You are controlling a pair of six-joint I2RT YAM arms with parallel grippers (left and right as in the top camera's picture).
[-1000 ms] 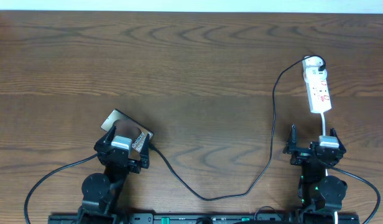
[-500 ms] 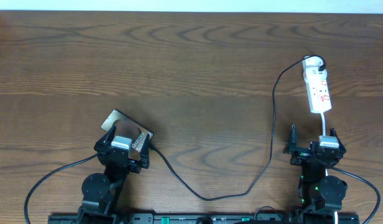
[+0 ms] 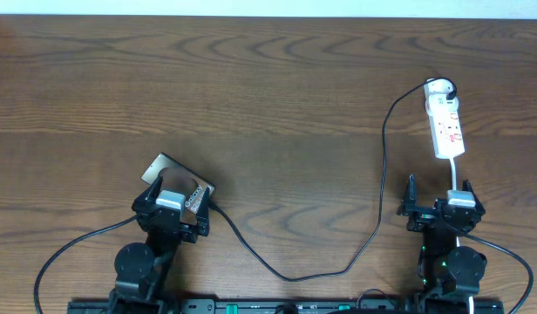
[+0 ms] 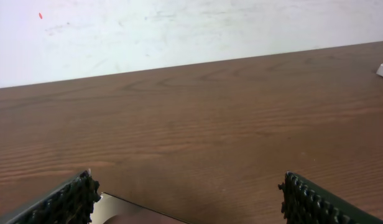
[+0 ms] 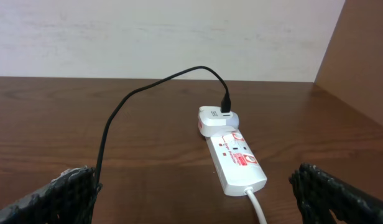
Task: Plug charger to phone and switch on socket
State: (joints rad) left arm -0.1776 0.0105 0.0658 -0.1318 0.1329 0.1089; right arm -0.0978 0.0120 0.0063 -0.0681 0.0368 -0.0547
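on the wood table [image 3: 268,78], seen from overhead, the phone [image 3: 174,173] lies at an angle near the front left, partly under the left gripper [image 3: 174,208]. the charger [image 3: 383,174] runs from the phone's right edge in a low loop toward the front, then up to a white adapter [image 3: 438,87] at the far end of the socket [image 3: 448,129] on the right. whether the tip is fully seated in the phone can't be told from overhead, & no other view shows that end. left wrist cam shows what overhead hides: the left gripper [image 4: 186,186] has its fingers [image 4: 66,203] spread wide, w/ a pale corner of the phone [image 4: 138,213] just below & between them, not pinched. right wrist cam gives the right gripper [image 5: 191,180] also spread wide & holding nothing, well short of the socket [image 5: 238,158]. it shows the charger [image 5: 148,87] dropping into the adapter [image 5: 215,118], red marks on the socket's top, & a white cord [image 5: 257,206] leaving its near end. switch position can't be told.
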